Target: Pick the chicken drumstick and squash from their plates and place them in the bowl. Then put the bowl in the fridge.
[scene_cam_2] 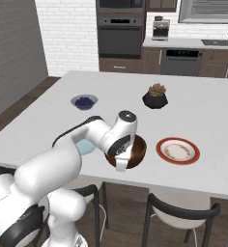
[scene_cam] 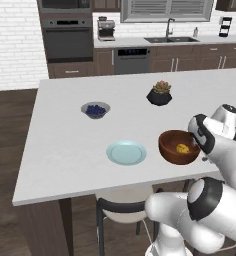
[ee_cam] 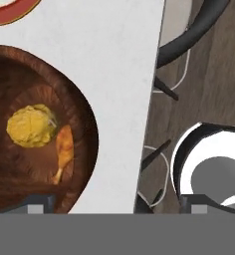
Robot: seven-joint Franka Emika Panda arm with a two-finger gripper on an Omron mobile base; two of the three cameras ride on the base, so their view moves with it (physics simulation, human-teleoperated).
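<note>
The reddish-brown wooden bowl (scene_cam: 169, 153) (scene_cam_2: 139, 147) (ee_cam: 10, 69) stands near the counter's front edge. Inside it lie the yellow squash (scene_cam: 182, 148) (ee_cam: 31, 125) and, touching it, the golden chicken drumstick (ee_cam: 63, 149). My gripper (ee_cam: 117, 206) (scene_cam_2: 121, 167) hangs open over the bowl's near rim, one fingertip above the bowl and the other past the counter edge, holding nothing. The light blue plate (scene_cam: 126, 152) (scene_cam_2: 88, 147) lies bare left of the bowl. Right of the bowl is the white plate with a red-orange rim (scene_cam_2: 178, 150) (ee_cam: 5, 12). The fridge is out of view.
A small grey bowl of blueberries (scene_cam: 95, 109) (scene_cam_2: 84, 101) and a black plant pot (scene_cam: 159, 94) (scene_cam_2: 155, 96) sit farther back on the counter (scene_cam: 65, 145). Dark-framed chairs (scene_cam: 120, 210) (scene_cam_2: 178, 212) stand under the front edge (ee_cam: 149, 99).
</note>
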